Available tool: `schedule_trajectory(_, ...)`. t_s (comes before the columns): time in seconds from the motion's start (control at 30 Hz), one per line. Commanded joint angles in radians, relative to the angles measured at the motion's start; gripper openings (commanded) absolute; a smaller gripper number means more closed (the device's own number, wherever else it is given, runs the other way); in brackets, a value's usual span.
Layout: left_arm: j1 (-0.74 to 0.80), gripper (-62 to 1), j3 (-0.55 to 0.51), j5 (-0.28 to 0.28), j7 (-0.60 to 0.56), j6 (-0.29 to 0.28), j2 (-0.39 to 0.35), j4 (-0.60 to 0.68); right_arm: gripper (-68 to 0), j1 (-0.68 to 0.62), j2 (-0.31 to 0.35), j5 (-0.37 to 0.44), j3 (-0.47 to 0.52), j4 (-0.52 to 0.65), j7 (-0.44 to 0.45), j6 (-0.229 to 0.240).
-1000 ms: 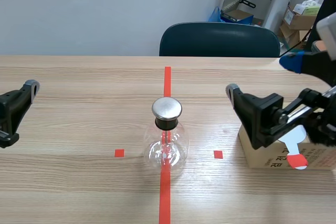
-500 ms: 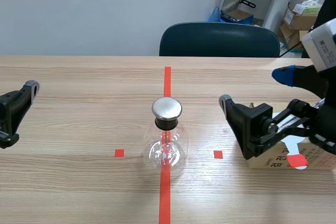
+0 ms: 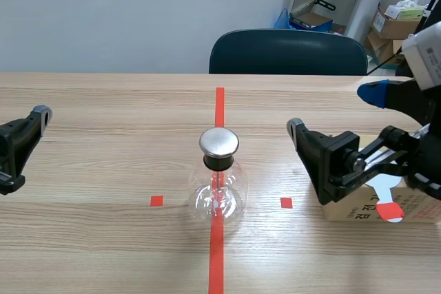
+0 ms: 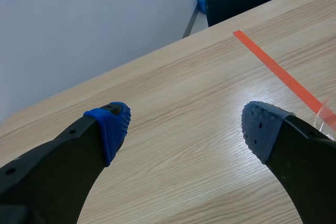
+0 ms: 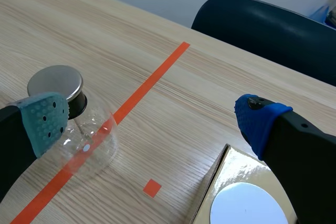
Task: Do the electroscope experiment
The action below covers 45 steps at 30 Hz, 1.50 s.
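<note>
One glass flask [image 3: 218,187] with a metal cap [image 3: 219,142] stands on the table's [image 3: 103,115] red centre line. One cardboard box [image 3: 403,206] sits by the right gripper [image 5: 152,121], fingers apart. The left gripper [image 4: 181,124] is likewise spread. One chair [image 3: 288,51] stands behind.

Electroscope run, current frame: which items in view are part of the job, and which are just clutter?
Job:
- electroscope flask, glass with a metal cap, on the centre tape line
- white paddle with a red tip, likely the charging wand
- cardboard box it lies on, under the open right gripper

Lying about:
- dark chair behind the table
- cartons in the far corner
</note>
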Motion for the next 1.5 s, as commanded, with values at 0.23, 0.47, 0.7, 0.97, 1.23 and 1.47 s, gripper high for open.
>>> schedule_trajectory(0.23,0.003,-14.4,0.003,-0.003,-0.011,0.005,-0.006,0.015,0.4,0.001,0.013,0.004,0.011,0.002,0.056,0.000)
schedule_trajectory(0.47,0.003,-14.4,0.003,-0.003,-0.011,0.005,-0.006,0.015,0.4,0.001,0.013,0.004,0.011,0.002,0.039,0.000)
schedule_trajectory(0.7,0.039,-14.4,0.003,-0.003,-0.064,0.004,-0.006,0.015,0.4,0.000,0.013,0.004,0.011,0.002,0.035,0.000)
schedule_trajectory(0.97,0.064,-14.4,0.003,-0.003,-0.102,0.005,-0.006,0.015,0.4,-0.002,0.013,0.004,0.011,0.002,0.028,0.000)
schedule_trajectory(1.23,0.064,-14.4,0.003,-0.004,-0.106,0.001,-0.006,0.015,0.4,-0.002,0.013,0.004,0.011,0.002,0.021,0.000)
schedule_trajectory(1.47,0.064,-14.4,0.003,-0.004,-0.105,0.001,-0.006,0.015,0.4,-0.002,0.013,0.004,0.011,0.002,0.021,0.000)
